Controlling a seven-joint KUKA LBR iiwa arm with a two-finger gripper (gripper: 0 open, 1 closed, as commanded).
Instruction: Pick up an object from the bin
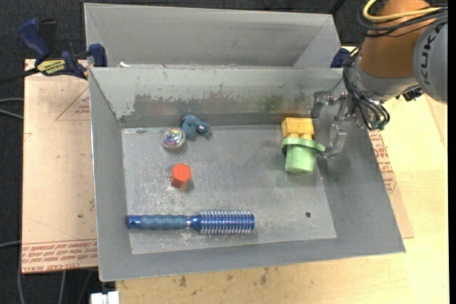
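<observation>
Blue plastic hairbrush point(191, 222) w/ a ridged bristle head lies nearest the front wall of the grey metal bin point(214, 92), flat on the floor, handle to the view's left, head to the right. Up from it, left of centre, sits a small orange-red cube point(181, 175), well apart from the brush. Further back, near the rear wall, is a shiny silvery round ball point(172, 139) and, just beside it to the right, a small blue lumpy toy point(194, 126); can't tell if those two touch. On the right half, approx. level w/ the ball, lies a yellow block point(297, 128), w/ a light green plastic cylinder point(299, 156) that has a wider flange touching the block's near side. The tool point(333, 142) hangs at the bin's right, low by the sloped right wall, just beside the green cylinder's right edge. That cylinder is the nearest thing to it, the yellow block next nearest. Whether the tool meets the green flange can't be told, nor whether it is wide or narrow: its tip is too small & cluttered to read. The arm's orange cover point(395, 14) w/ cables sits above it, beyond the bin's right rim.
</observation>
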